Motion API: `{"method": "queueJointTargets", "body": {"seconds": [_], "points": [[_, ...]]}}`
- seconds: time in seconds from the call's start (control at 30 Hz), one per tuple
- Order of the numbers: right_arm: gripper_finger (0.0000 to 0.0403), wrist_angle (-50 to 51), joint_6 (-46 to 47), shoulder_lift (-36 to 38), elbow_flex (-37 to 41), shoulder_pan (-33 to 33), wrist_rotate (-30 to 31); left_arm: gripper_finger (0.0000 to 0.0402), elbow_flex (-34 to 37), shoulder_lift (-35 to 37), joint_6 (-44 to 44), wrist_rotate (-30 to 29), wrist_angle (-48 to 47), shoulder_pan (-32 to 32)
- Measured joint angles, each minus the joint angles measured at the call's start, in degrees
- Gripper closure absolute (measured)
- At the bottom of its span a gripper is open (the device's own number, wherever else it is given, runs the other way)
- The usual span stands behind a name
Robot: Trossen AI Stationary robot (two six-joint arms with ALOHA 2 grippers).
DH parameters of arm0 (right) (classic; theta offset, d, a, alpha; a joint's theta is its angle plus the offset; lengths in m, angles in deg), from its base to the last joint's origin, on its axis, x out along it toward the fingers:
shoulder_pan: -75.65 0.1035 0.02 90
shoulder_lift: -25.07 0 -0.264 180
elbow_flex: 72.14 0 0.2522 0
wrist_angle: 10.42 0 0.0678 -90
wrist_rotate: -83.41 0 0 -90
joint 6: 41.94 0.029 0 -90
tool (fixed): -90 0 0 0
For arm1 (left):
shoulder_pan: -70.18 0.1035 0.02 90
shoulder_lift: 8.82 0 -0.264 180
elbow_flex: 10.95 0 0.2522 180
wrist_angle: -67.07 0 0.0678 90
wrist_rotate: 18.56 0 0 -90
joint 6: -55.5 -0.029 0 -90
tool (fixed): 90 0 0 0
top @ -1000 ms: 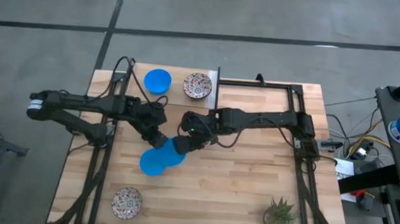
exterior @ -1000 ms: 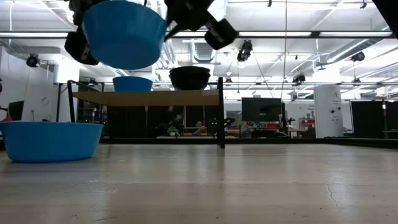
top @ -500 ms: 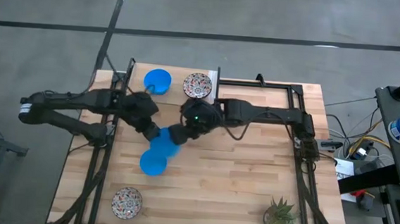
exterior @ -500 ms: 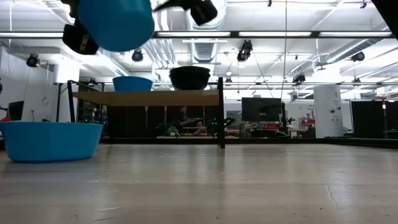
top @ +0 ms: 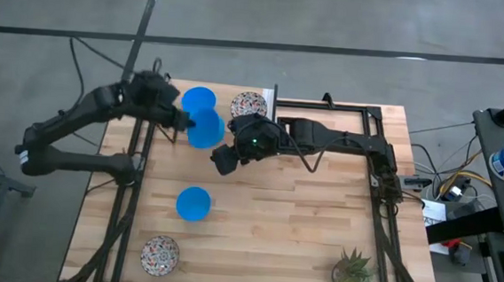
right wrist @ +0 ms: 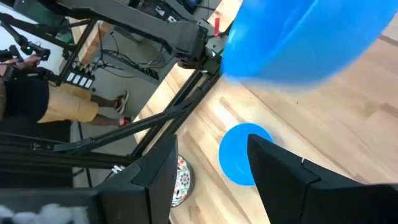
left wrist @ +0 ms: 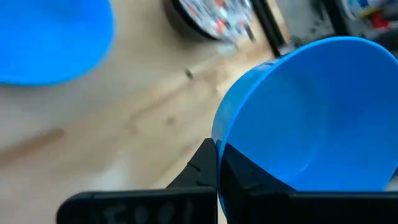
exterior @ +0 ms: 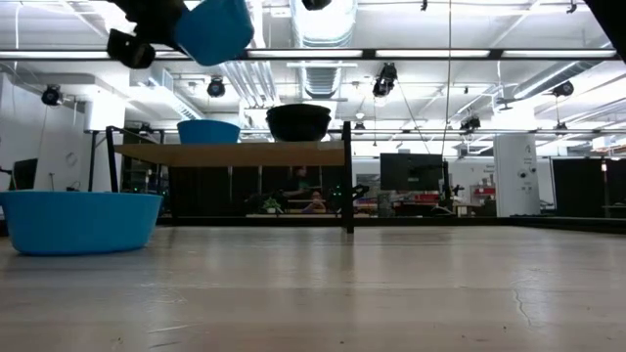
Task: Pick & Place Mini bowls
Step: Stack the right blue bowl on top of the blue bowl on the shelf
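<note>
My left gripper (top: 182,121) is shut on a plain blue mini bowl (top: 205,129), held high over the table's far left part. My right gripper (top: 222,161) stands open just right of that bowl, with nothing between its fingers (right wrist: 155,180). A second blue bowl (top: 199,99) and a patterned bowl (top: 249,107) sit on the raised shelf (exterior: 230,153) at the far edge. A third blue bowl (top: 193,204) rests upright on the tabletop. Another patterned bowl (top: 159,255) sits near the front left. My left gripper pinches the blue bowl's rim (left wrist: 219,146), one finger inside the bowl and one outside its wall. The fingers come from the table's left side. The bowl (exterior: 213,29) is lifted clear of the table and tilted.
A small potted plant (top: 352,272) stands at the front right corner. Black frame rails (top: 383,181) run along both sides of the table. Bare wood lies in the middle and right. A person (right wrist: 37,99) stands beyond the table's left edge.
My left gripper has risen and gone toward the far left with the blue bowl, which is now tilted and beside the shelf. My right gripper, close against that bowl a second ago, now stands apart from it and has moved toward the far edge.
</note>
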Motion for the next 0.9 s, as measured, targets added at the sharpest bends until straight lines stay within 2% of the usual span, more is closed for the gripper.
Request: {"method": "queueJointTargets", "body": {"seconds": [0.2,0.43,0.6,0.9], "points": [[0.0216,0.07,-0.11,-0.02,0.57,0.02,-0.03,0.0401,-10.18,-6.18,-8.13,-0.49,-7.91,11.75],[0.0216,0.07,-0.65,-0.08,0.62,0.30,-0.15,0.0401,-21.59,-16.93,-18.87,-0.41,-16.33,22.71],[0.0216,0.09,-1.70,-0.09,0.68,0.28,-0.13,0.0401,-25.59,-23.77,-22.98,-0.22,-20.47,26.86],[0.0216,0.20,-3.23,-0.11,0.73,0.28,-0.04,0.0401,-25.72,-30.73,-27.64,-2.86,-23.15,28.32]]}}
